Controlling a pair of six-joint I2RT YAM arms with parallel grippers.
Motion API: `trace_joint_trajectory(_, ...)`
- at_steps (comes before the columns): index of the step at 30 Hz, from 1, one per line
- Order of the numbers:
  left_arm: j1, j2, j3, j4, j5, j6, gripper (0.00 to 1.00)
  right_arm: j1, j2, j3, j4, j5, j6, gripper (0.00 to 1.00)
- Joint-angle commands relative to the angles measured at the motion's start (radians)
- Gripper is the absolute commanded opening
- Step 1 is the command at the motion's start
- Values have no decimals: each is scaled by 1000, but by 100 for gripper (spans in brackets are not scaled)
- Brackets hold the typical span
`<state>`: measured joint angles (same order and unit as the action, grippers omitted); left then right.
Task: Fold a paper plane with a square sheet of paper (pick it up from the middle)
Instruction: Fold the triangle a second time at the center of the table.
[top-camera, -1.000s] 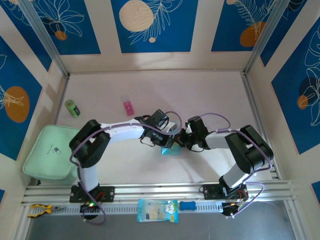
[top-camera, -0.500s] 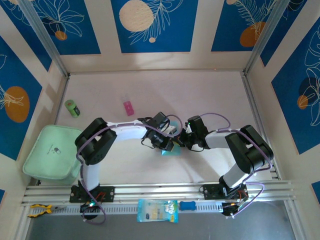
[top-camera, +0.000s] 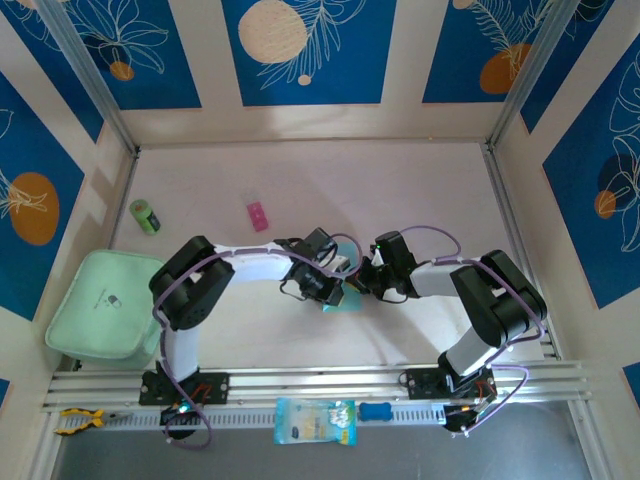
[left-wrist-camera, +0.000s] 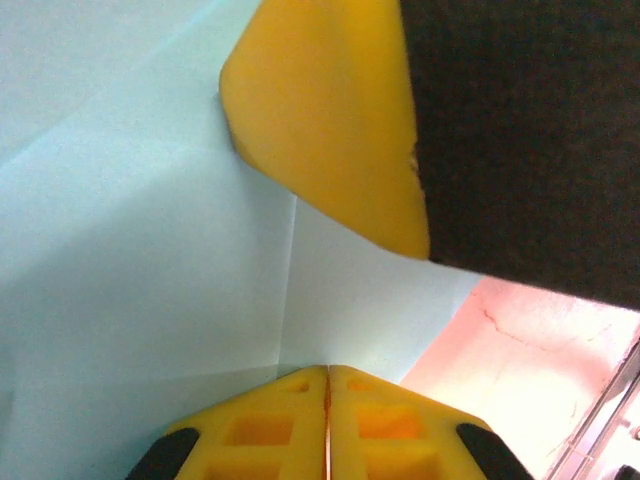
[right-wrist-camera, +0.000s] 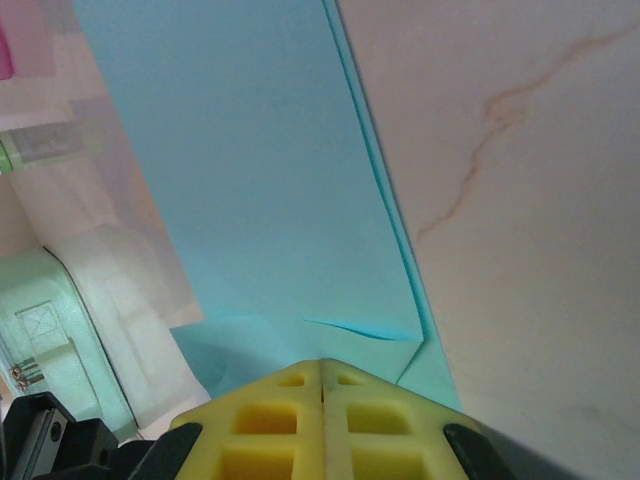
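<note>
The square sheet of paper (top-camera: 347, 301), light cyan and folded into layered flaps, lies on the table between my two grippers, mostly covered by them from above. My left gripper (top-camera: 334, 292) is shut, its yellow fingertips (left-wrist-camera: 327, 372) resting on the sheet (left-wrist-camera: 150, 250) beside a crease. My right gripper (top-camera: 362, 284) is also shut, tips (right-wrist-camera: 322, 365) down on the folded paper (right-wrist-camera: 260, 170) at the corner of a flap. In the left wrist view a yellow finger (left-wrist-camera: 330, 130) of the right gripper presses the paper just ahead. The right jaws seem to pinch the paper.
A small pink block (top-camera: 257, 214) and a green roll (top-camera: 146, 216) lie at the back left. A mint-green case (top-camera: 103, 305) sits at the left edge. A blue-and-yellow packet (top-camera: 314, 420) and yellow-handled pliers (top-camera: 78, 420) lie by the front rail.
My left gripper has come down to the paper, covering more of it. The right arm has stayed put.
</note>
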<state>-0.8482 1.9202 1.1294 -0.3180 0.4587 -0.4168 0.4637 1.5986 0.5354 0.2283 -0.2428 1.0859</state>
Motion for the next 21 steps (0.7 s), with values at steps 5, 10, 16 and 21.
trace_joint_trajectory(5,1,-46,-67,-46,-47,20,9,1,22,-6,-125,49,-9,0)
trace_joint_trajectory(10,2,-68,-103,-31,-49,9,10,1,28,-3,-133,50,-15,0)
trace_joint_trajectory(16,15,-94,-147,11,-22,-17,10,0,27,-2,-138,50,-20,0)
trace_joint_trajectory(21,43,-113,-195,49,0,-51,10,0,21,-3,-143,52,-21,0)
